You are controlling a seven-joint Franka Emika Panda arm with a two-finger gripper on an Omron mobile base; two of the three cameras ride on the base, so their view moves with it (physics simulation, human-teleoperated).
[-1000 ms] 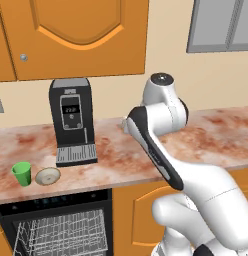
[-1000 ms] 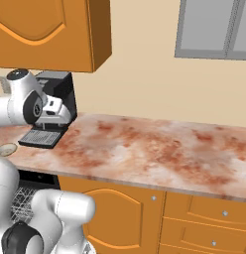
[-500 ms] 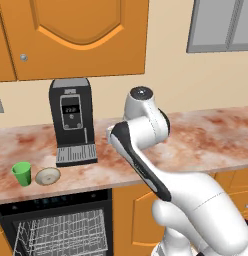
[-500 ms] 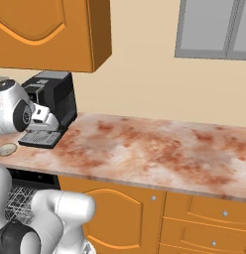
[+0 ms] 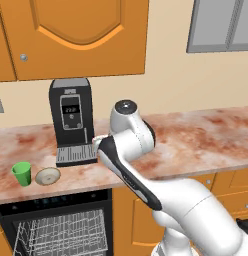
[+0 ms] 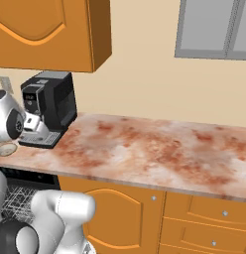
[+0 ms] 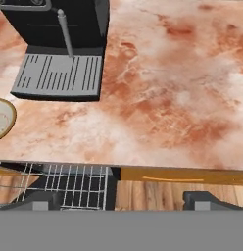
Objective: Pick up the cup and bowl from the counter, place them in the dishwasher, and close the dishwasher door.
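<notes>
The arm has swung leftward over the last second, its upper joint moving from right of the coffee machine [image 5: 72, 120] to just beside it, so the hand now looks down over the counter [image 5: 196, 135] near the machine's drip tray [image 7: 57, 76]. That reads to me as the start of the reach for the first dish. The gripper [image 7: 121, 198] stands with its two dark tips wide apart and nothing between them, so it is open and empty. The green cup [image 5: 21, 173] stands upright near the counter's front edge, with the tan bowl [image 5: 48, 175] just beside it on its right; neither has been touched. Below them the dishwasher [image 5: 56, 202] is open, its wire rack [image 5: 61, 235] empty as far as I can see. Everything is still to do: the hand needs to carry on leftward and drop toward the cup or bowl.
</notes>
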